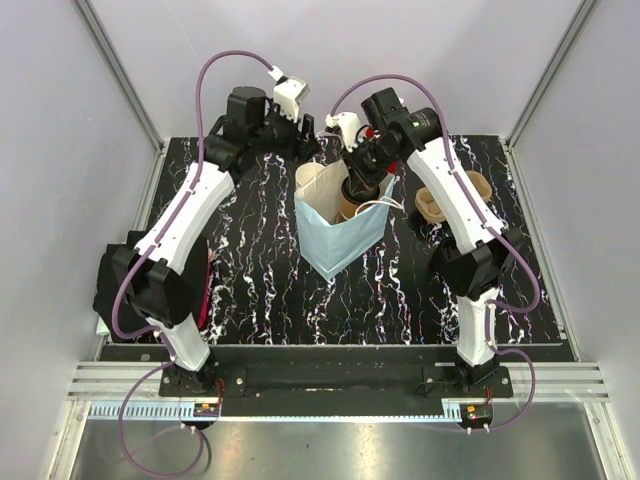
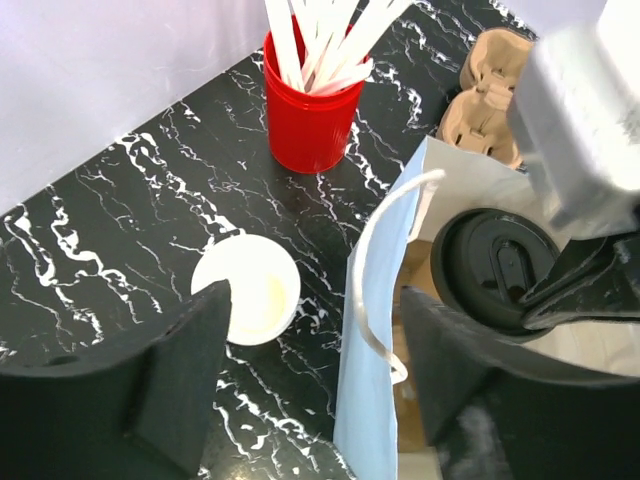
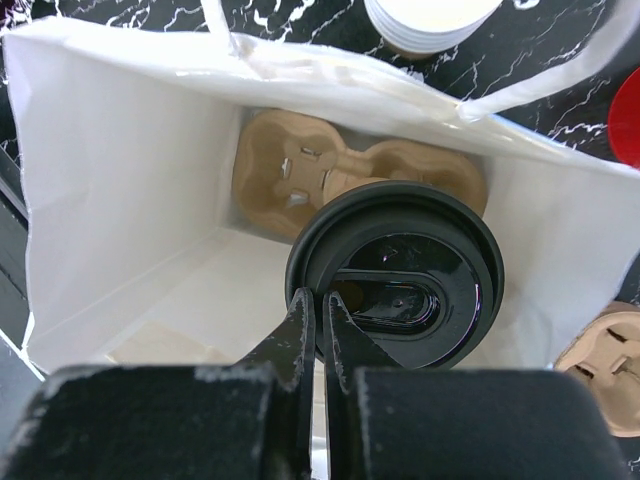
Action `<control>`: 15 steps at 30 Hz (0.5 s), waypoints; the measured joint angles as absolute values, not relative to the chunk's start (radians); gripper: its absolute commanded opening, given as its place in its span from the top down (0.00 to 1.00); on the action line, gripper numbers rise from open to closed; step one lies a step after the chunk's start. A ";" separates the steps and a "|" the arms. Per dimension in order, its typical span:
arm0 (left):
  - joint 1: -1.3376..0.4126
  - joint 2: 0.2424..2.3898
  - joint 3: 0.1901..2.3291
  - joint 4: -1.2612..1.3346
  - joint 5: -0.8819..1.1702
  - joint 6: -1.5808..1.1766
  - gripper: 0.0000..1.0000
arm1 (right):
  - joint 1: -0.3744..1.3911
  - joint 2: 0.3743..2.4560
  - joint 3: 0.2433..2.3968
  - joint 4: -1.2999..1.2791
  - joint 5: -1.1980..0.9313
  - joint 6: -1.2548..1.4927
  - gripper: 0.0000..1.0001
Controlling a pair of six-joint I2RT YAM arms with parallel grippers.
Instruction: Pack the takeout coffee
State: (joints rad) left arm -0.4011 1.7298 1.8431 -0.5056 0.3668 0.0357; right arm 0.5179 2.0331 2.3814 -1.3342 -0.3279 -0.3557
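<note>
Black, white-veined marble table (image 1: 260, 285), plain grey walls (image 1: 400, 50). The right gripper (image 3: 318, 330) is pinched tight on the glossy round lid (image 3: 400, 250) of the coffee cup (image 1: 350, 205) — inside the pale-blue paper bag (image 1: 335, 250), above a moulded cardboard tray (image 3: 300, 170). The left gripper (image 2: 318, 305) gapes wide — straddling the bag's handle.

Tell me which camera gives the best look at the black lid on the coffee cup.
Right wrist: the black lid sits mid-frame, seen from above, nearly whole. Left wrist shows it slanted, partly behind the right claw. Top external shows only a small dark spot.
</note>
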 measured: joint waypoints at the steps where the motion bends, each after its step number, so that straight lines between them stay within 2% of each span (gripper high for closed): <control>1: -0.398 1.731 1.843 -0.504 0.370 0.028 0.42 | 0.518 2.033 2.375 -1.334 -0.327 -0.356 1.00; 9: -0.378 1.743 1.843 -0.491 0.392 0.003 0.65 | 0.518 2.033 2.329 -1.330 -0.327 -0.360 1.00; 15: -0.372 1.755 1.843 -0.487 0.408 -0.018 0.69 | 0.518 2.033 2.293 -1.325 -0.327 -0.363 1.00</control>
